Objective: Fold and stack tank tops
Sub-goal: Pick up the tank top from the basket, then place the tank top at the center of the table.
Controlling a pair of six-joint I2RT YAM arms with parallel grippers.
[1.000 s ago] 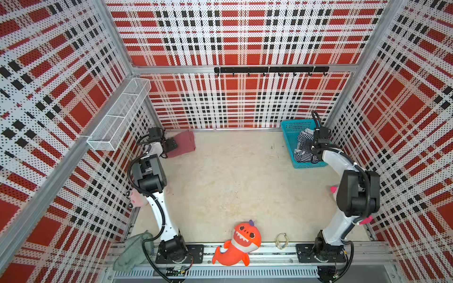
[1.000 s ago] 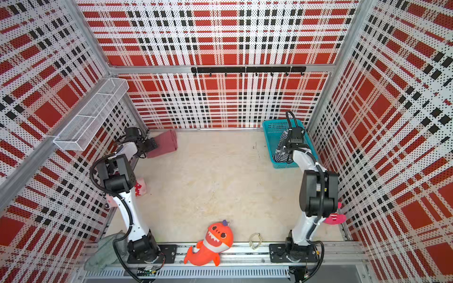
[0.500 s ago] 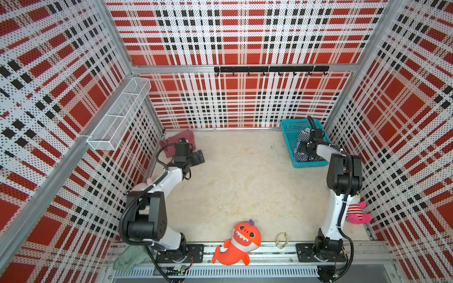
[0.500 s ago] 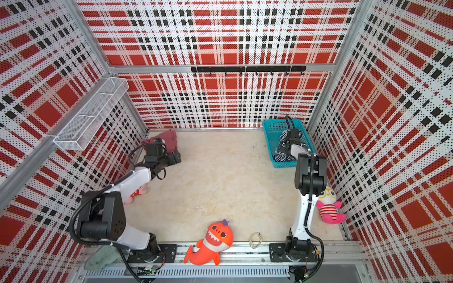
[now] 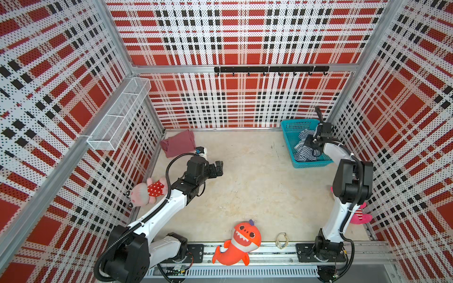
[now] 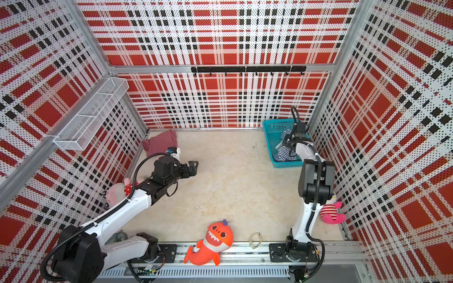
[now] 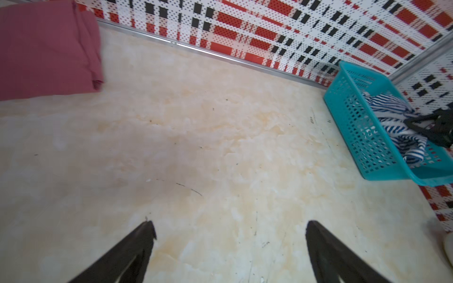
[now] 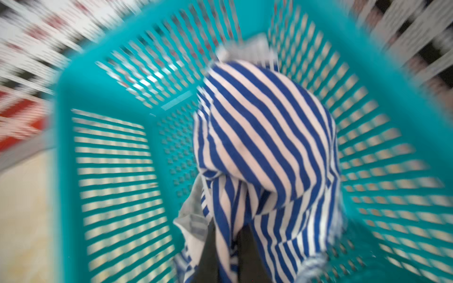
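Teal basket (image 5: 291, 137) holds striped tank top (image 5: 306, 153) (right pincer (image 8: 226, 235) gripping it).

Robot lab cell, plaid perforated walls (image 5: 245, 36), aluminium frame (image 5: 171, 69)

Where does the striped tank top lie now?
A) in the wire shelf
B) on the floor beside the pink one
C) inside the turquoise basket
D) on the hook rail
C: the striped tank top sits crumpled inside the turquoise basket by the back wall.

White link shells (image 5: 164, 208), black joint housings (image 5: 353, 182); looped black corrugated cables (image 5: 167, 171); black tapered left gripper (image 7: 229, 224)
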